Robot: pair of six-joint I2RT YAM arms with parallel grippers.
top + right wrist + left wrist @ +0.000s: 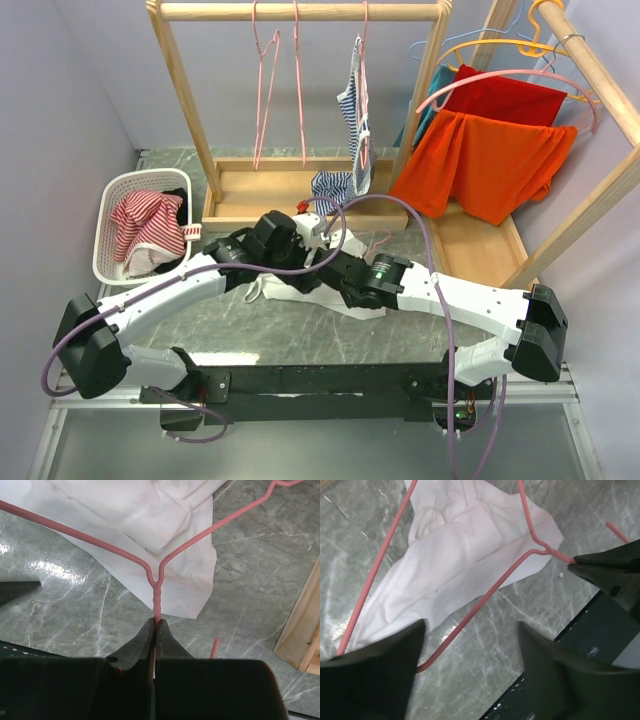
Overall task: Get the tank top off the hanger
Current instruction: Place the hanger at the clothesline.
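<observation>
Just ahead of your right claw (155, 625), clamped on the hanger (210, 529) neck, the tank top (125, 510) lies on the surface (65, 615), already off the wire. Left claw (470, 635) gapes above it. You've pulled it free.

Light is bright and even. A white glare lies on the green marble table (55, 570); the black left hand (470, 640) looks blurred.
</observation>
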